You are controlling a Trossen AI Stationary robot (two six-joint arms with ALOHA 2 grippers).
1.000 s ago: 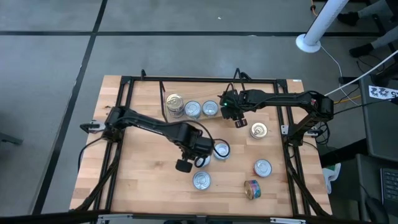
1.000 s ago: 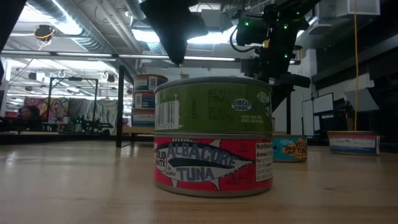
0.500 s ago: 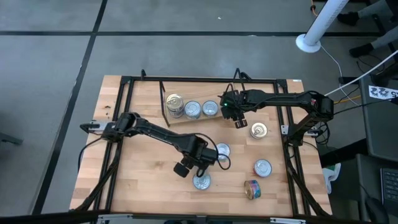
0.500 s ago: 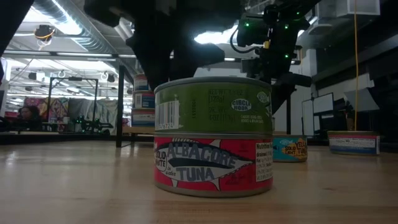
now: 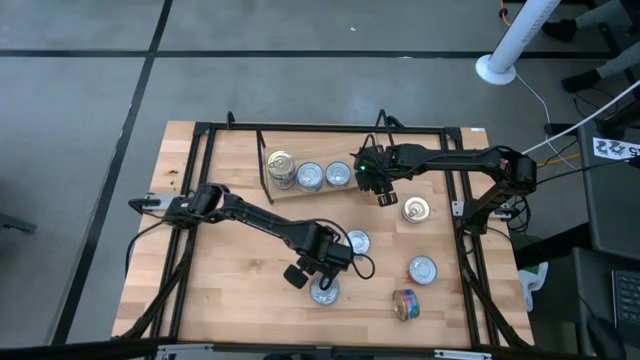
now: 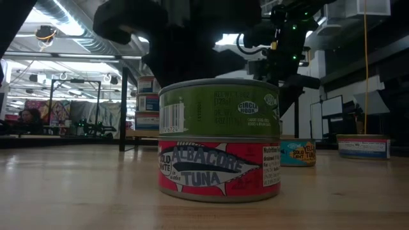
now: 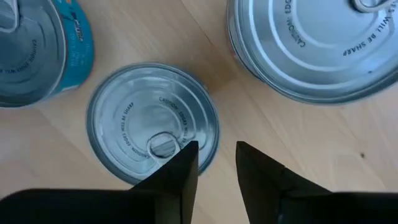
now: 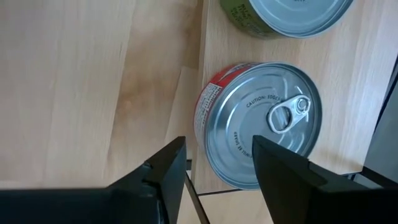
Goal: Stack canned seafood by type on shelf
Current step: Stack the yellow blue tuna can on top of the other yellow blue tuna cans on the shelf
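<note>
Over the front-centre of the table, the left gripper (image 5: 322, 277) hangs above a silver-lidded tin (image 7: 152, 122), fingers (image 7: 180, 172) a narrow gap apart and empty, with a blue-labelled tin (image 7: 37, 50) just beside it. Farther back, the right gripper (image 5: 378, 188) hovers at the right end of the shelf (image 5: 290, 192), jaws apart, nothing held, over a red-labelled tin (image 8: 261, 121) on the board. Loose tins (image 5: 421, 269) lie well apart toward the table's right side.
</note>
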